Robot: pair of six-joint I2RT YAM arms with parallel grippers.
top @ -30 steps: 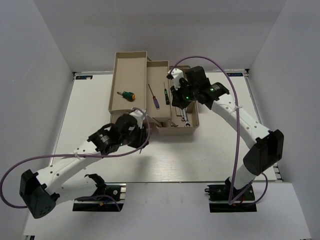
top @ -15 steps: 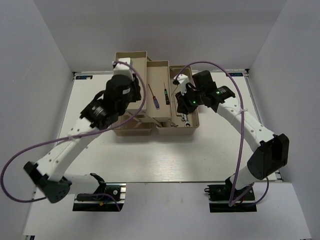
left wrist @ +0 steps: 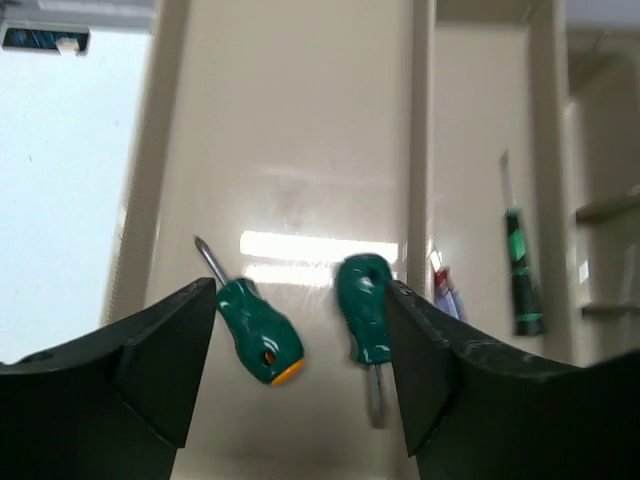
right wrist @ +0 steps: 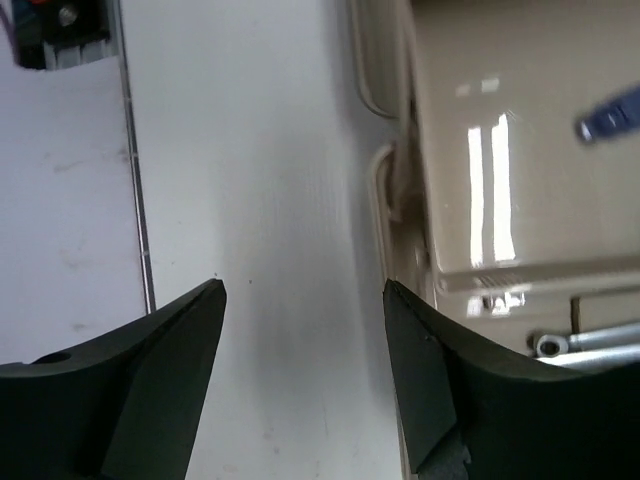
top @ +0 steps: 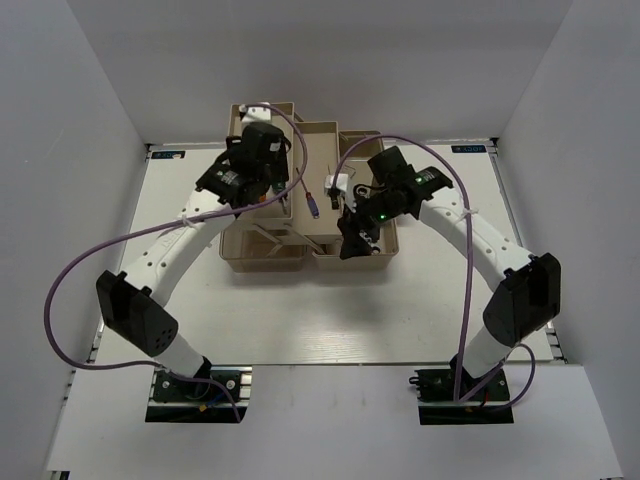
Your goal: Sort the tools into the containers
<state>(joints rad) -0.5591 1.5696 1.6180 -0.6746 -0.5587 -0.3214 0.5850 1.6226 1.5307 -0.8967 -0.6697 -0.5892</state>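
Note:
Two stubby green-handled screwdrivers lie side by side on the floor of the left beige tray. My left gripper hangs open just above them, holding nothing; from above it sits over that tray. A black precision screwdriver and a red one with a blue handle lie in the middle tray. My right gripper is open and empty over the white table beside the trays' front edge. Silver wrenches lie in the base tub.
The trays stand side by side at the back middle of the white table. White walls close in the left, right and back. Purple cables loop from both arms. A metal rail runs along the table edge.
My left arm swung from the trays' front up over the left tray and opened; a second green screwdriver now lies there. My right gripper opened and moved towards the tub's front corner.

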